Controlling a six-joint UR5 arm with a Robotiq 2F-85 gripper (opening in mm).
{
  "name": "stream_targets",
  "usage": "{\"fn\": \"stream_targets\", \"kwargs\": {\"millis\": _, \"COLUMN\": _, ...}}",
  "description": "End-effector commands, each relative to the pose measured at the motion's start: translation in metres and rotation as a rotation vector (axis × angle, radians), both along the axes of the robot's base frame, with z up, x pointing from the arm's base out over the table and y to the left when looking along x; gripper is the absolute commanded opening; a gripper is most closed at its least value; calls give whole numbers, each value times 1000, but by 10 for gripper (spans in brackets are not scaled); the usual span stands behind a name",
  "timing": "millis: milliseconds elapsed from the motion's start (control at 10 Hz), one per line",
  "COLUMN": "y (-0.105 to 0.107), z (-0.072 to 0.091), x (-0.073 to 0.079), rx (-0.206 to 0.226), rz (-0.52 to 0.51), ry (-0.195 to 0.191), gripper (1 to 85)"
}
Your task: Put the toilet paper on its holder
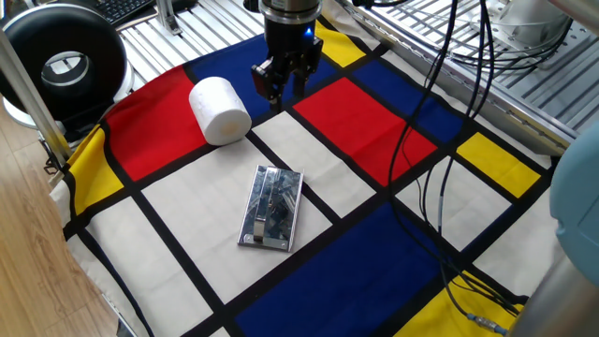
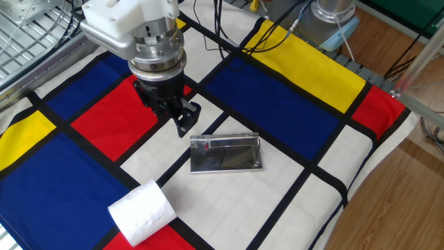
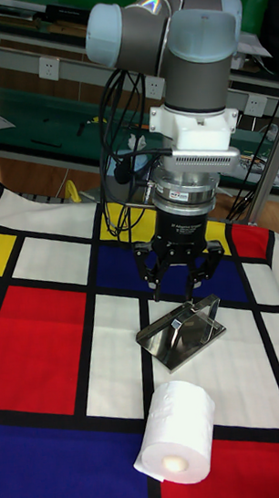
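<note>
The white toilet paper (image 1: pixel 220 110) is lying on its side, apart from the chrome holder (image 1: pixel 271 208) lying flat.

Colour-block cloth (image 1: pixel 374 122) covering table; black cables (image 1: pixel 440 187) trailing across it; black round device (image 1: pixel 64 67) sitting at corner.

The tabletop (image 2: pixel 305 118) is covered in a cloth of red, blue, yellow and white blocks divided by black lines. The toilet paper (image 2: pixel 141 211) is plain white. The holder (image 2: pixel 225 154) is shiny chrome. The gripper (image 2: pixel 182 119) is black.
</note>
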State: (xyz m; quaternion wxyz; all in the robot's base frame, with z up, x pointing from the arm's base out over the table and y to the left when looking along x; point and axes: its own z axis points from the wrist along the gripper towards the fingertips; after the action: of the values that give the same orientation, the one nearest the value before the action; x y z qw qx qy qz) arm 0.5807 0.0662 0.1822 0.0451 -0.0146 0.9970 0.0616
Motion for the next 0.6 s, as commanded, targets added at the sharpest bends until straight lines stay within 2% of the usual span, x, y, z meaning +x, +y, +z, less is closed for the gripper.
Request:
{"fn": "stream_targets", "kwargs": {"millis": 0, "y": 6, "z": 2, "x": 0, "rx": 29, "rz": -11, "ry": 3, "gripper": 503}}
{"fn": "stream_targets", "kwargs": {"millis": 300, "y": 12, "z": 4, "x": 5, "rx": 44, "rz": -13, "ry": -8, "gripper": 527}}
{"fn": "stream_targets", "kwargs": {"millis": 500, "y": 18, "z": 10, "x": 23, "rx": 41, "rz": -25, "ry": 3, "gripper": 530}}
